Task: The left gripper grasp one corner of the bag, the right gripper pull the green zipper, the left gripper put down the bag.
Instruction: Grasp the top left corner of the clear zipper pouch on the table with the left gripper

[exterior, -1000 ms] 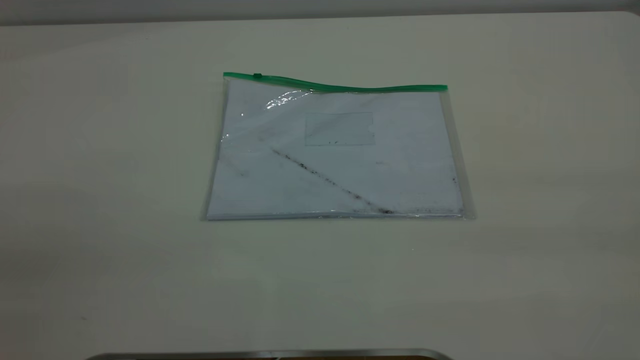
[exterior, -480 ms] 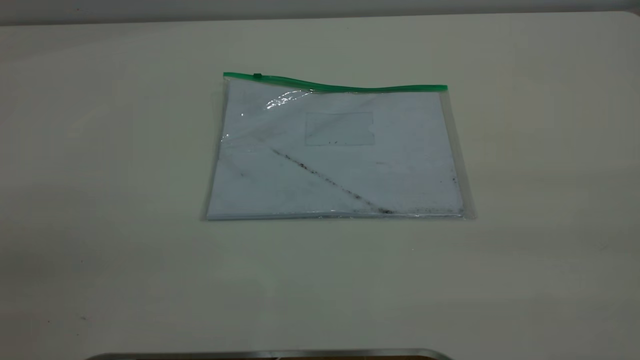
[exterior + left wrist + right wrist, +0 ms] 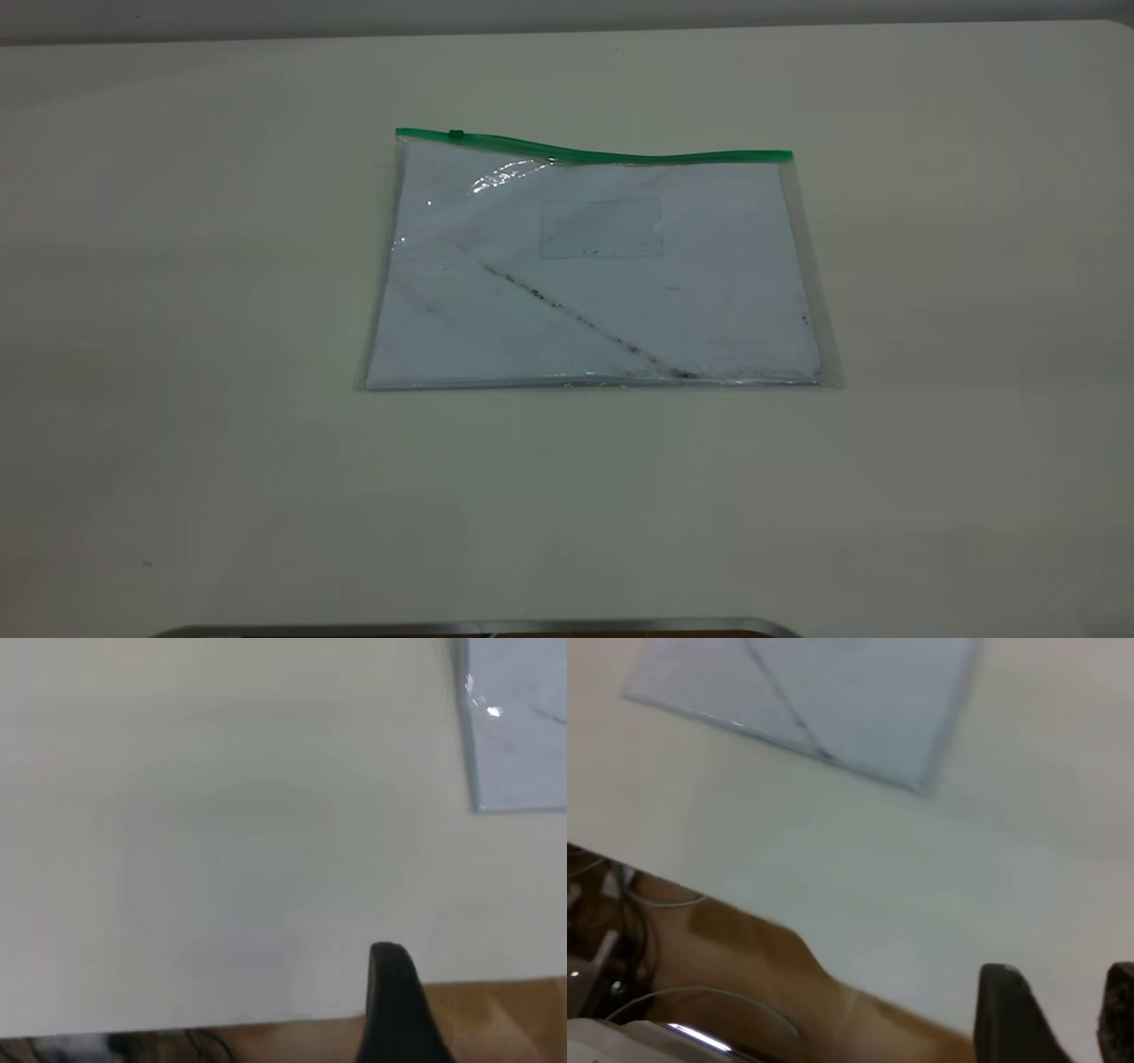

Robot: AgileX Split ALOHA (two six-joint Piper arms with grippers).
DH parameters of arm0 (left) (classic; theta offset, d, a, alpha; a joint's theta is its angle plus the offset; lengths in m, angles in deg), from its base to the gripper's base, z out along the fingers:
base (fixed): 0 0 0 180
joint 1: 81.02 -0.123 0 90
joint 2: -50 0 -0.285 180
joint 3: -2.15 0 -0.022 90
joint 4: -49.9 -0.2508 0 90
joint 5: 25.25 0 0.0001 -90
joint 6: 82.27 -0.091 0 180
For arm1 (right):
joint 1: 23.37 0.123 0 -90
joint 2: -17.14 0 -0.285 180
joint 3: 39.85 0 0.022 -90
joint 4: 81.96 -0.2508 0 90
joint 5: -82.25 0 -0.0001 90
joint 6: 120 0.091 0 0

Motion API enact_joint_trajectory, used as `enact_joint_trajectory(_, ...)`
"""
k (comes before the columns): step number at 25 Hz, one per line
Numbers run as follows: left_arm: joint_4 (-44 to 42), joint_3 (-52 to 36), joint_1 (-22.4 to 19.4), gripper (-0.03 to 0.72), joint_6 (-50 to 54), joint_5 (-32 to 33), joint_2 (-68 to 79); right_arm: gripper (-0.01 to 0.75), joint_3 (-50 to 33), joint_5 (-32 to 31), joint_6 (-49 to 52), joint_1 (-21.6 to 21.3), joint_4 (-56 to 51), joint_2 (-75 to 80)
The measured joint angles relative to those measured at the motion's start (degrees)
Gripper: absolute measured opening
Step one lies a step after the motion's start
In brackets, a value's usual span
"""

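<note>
Exterior view shows the bag lying flat mid-table with the green zipper on its far edge, while the right gripper, fingers spread, and the left gripper, also open, wait well apart.

A pale table fills the view; below its near edge lie a brown floor and cables.

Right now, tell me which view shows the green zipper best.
The exterior view: the green zipper runs whole along the bag's far edge. Both wrist views catch only clear parts of the bag, no green.
</note>
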Motion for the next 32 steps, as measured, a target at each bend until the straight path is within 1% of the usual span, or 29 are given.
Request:
enact_joint_trajectory(5, 4.59, 0.00, 0.00, 0.523, -2.35, -7.12, 15.09, 0.491, 0.46, 12.12, -14.38, 0.00, -10.60, 14.68)
enact_joint_trajectory(7, 7.13, 0.00, 0.00, 0.535, -5.61, -10.66, 20.66, 0.523, 1.95, 15.14, -19.24, 0.00, -15.89, 20.62)
enact_joint_trajectory(9, 11.30, 0.22, 0.00, 0.550, -10.70, -14.02, 26.86, 0.535, 4.16, 16.72, -23.76, 0.00, -21.51, 27.08)
enact_joint_trajectory(13, 22.25, 4.18, 0.00, 0.560, -23.13, -18.46, 40.27, 0.536, 10.08, 17.69, -34.73, 0.00, -32.84, 38.24)
enact_joint_trajectory(17, 31.69, 12.03, 0.00, 0.561, -33.55, -23.00, 54.65, 0.536, 16.27, 16.83, -43.71, 0.14, -41.69, 48.95)
enact_joint_trajectory(19, 35.14, 16.58, 0.00, 0.561, -37.48, -24.09, 61.79, 0.536, 19.57, 16.61, -46.14, 1.25, -44.23, 53.88)
enact_joint_trajectory(23, 39.37, 26.84, 0.00, 0.563, -43.09, -24.46, 76.94, 0.536, 26.10, 16.66, -48.24, 6.61, -45.44, 62.39)
enact_joint_trajectory(26, 41.45, 35.49, 0.00, 0.563, -44.64, -22.58, 87.85, 0.536, 31.80, 16.66, -48.25, 10.72, -45.62, 68.46)
enact_joint_trajectory(29, 42.80, 43.95, 0.00, 0.563, -45.25, -20.06, 97.64, 0.536, 37.14, 15.75, -46.83, 12.81, -45.62, 74.32)
enact_joint_trajectory(32, 44.29, 51.94, 0.00, 0.563, -46.49, -19.33, 105.97, 0.536, 41.79, 13.70, -46.04, 13.90, -46.52, 79.15)
